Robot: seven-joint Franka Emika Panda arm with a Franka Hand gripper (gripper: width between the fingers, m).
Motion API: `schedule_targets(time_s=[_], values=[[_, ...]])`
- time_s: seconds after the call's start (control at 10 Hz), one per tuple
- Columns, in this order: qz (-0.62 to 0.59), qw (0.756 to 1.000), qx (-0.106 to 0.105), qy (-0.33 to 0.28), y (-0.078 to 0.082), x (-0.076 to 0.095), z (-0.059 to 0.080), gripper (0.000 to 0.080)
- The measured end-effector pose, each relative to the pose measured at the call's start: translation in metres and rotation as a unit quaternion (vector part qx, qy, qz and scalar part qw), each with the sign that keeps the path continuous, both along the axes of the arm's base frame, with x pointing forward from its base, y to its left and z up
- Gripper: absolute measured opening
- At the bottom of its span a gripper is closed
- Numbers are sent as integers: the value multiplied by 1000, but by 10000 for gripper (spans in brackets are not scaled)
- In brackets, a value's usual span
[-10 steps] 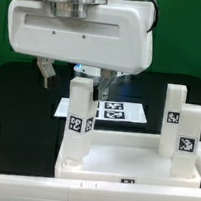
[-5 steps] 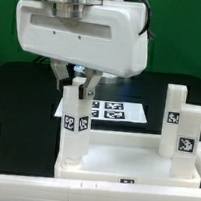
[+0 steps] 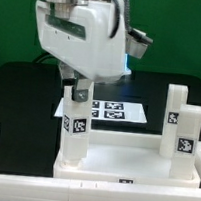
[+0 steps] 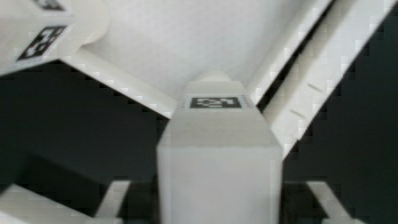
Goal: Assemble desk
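Item: desk, part-assembled, on a black table. The desk top lies flat with its rimmed underside up, near the front of the exterior view. Three chunky square legs stand upright on it: one leg at the corner toward the exterior view's left, the other two at the corners toward the exterior view's right, well apart from it. Each carries black-and-white tags. The gripper is closed on the upper end of the left-hand leg; the wrist view shows that leg's tagged end rising between the two fingers, with the white rim of the top behind it. Behind the desk lies the marker board, flat and apart from the parts. Risks, as judged: if the leg is not fully seated or is being turned in, a grip so near the tip could slip, or the leg could tilt and bind in its socket; sideways force could drag the unclamped top across the table; a skewed release could leave the leg leaning. Whether the leg's base is fully home cannot be told. Containers: only the rimmed top acts as a tray, holding nothing loose, just the three standing legs.
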State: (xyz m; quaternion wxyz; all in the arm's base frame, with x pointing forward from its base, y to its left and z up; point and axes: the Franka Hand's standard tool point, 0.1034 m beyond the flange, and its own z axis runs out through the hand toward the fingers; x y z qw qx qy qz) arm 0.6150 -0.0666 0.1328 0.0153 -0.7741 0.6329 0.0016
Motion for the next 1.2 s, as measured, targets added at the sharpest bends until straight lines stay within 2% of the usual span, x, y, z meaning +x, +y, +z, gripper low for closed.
schedule_targets(time_s=[0.3,0.5,0.6,0.7,0.8,0.9,1.2], values=[[-223,973,24,-48,4,9,-1,282],[-246,968,26,-47,4,9,-1,291],[-233,971,25,-47,4,9,-1,291],[-213,976,22,-46,3,8,-2,484],[-126,991,13,-41,2,7,-3,484],[-49,998,6,-40,4,7,-3,617],[57,998,-4,-40,5,6,-4,648]])
